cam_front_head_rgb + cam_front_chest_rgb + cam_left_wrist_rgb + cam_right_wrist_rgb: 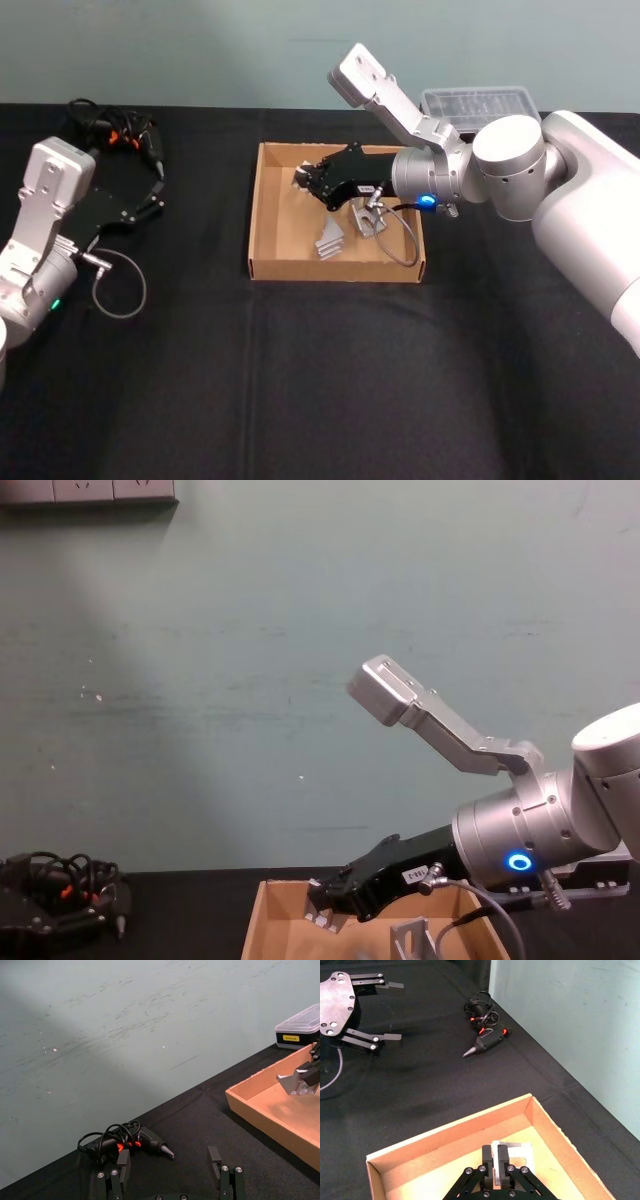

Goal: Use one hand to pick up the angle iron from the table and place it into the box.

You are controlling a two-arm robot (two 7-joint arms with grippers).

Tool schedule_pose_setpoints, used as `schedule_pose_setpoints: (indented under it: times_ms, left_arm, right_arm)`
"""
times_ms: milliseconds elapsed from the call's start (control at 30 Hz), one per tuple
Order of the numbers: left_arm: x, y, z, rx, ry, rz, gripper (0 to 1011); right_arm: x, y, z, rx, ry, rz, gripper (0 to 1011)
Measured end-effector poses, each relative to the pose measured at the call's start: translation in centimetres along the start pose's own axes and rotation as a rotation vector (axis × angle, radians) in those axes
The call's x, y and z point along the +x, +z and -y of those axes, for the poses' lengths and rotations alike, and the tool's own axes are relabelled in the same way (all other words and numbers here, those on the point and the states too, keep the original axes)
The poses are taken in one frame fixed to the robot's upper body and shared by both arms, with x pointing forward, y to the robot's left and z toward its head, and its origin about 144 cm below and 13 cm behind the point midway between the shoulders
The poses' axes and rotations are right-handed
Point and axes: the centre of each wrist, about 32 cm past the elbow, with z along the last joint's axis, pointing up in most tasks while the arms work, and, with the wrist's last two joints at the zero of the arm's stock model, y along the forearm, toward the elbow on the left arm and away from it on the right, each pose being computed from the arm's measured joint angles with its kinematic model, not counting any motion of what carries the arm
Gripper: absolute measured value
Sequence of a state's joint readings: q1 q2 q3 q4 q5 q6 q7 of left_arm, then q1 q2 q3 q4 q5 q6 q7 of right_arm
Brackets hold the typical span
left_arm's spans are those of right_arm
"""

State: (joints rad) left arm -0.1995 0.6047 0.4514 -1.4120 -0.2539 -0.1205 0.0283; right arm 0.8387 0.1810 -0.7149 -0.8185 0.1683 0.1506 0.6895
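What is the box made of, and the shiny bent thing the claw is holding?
The box looks like plain tan cardboard: matte brown, with thin folded walls. The bent piece in the right claw looks like bare metal, probably steel or aluminium: grey, silvery, with flat faces that catch the light.

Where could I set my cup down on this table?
The table is bare along its near side, before the box, and in the strip between box and left hand. Crowded: the box, under the right hand, and the far-left corner with the glue gun.
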Motion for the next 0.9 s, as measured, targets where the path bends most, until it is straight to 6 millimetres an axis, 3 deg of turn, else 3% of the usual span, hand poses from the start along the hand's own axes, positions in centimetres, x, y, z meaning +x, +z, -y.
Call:
schedule_pose_setpoints:
  times_ms: [167, 600, 900]
  left_arm:
    - [0.0, 0.0, 0.0, 0.0, 0.0, 0.0, 1000]
    - [0.0, 0.0, 0.0, 0.0, 0.0, 0.0, 1000]
    - [0.0, 0.0, 0.0, 0.0, 0.0, 0.0, 1000]
  right_arm:
    - [0.1, -0.1, 0.1, 0.0, 0.006, -0.008, 78]
    - [-0.2, 0.2, 0.5, 0.009, 0.019, 0.006, 430]
    - [-0.9, 1.2, 2.7, 0.071, -0.043, 0.034, 736]
